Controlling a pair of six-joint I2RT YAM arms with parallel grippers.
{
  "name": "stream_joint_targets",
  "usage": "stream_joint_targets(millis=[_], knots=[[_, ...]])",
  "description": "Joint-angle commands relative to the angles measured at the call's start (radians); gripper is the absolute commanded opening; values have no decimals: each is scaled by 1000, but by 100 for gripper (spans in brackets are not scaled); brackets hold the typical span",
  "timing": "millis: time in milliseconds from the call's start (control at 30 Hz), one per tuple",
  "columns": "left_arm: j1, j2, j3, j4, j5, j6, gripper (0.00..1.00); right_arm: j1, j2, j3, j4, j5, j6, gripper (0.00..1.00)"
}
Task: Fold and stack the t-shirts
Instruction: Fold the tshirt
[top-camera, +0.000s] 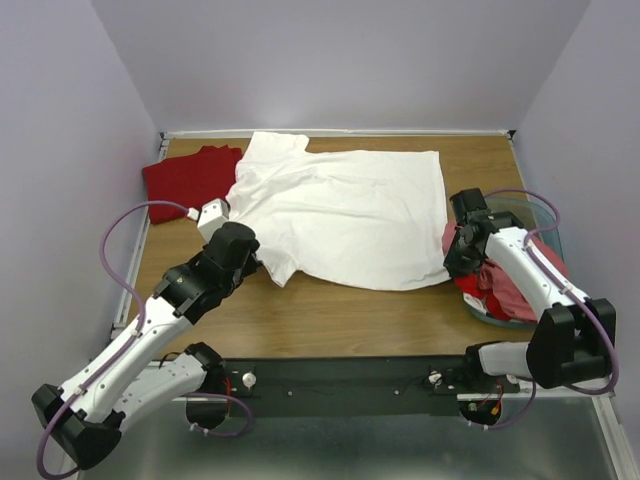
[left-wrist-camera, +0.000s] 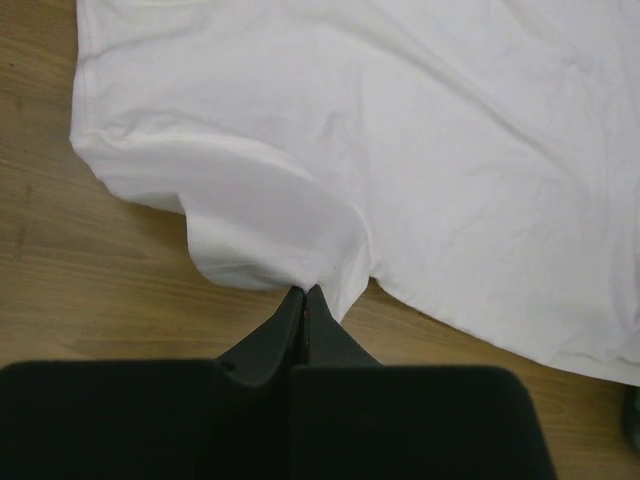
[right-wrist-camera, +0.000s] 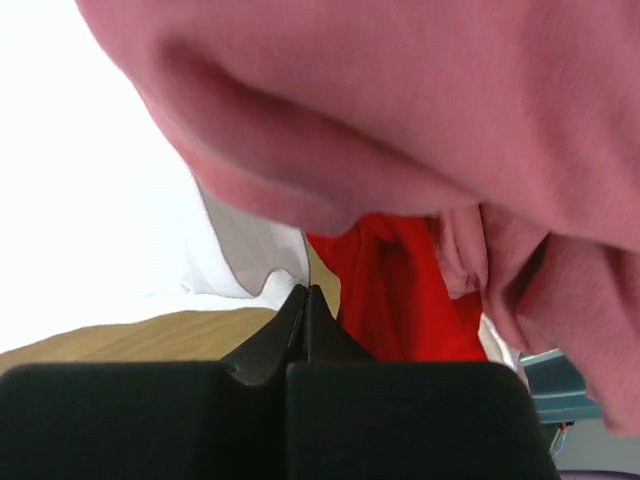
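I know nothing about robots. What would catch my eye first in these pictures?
A large white t-shirt lies spread flat across the middle of the wooden table. The left hand is pinched shut on its near sleeve, and the right hand is closed at its opposite edge. A dark red shirt lies at the far left corner; red and pink shirts are heaped at the right.

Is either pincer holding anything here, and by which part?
Left pincer pinches the sleeve hem of the white t-shirt. Right pincer is shut at its bottom hem; a grip there cannot be told.
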Motion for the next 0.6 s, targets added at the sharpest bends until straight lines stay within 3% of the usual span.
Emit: stream_joint_targets(millis=[0,167,300,567], knots=[[2,-52,28,-83,22,-30,0,-7,-35,-26,-80,-59,39,1],[2,-94,55,-161,37,-53,0,-5,-67,-17,-110,-98,53,0],[4,-91,65,-133,47,1,0,-5,-50,21,-103,-135,55,1],[30,142,176,15,8,252,0,-7,90,162,-77,-80,9,1]])
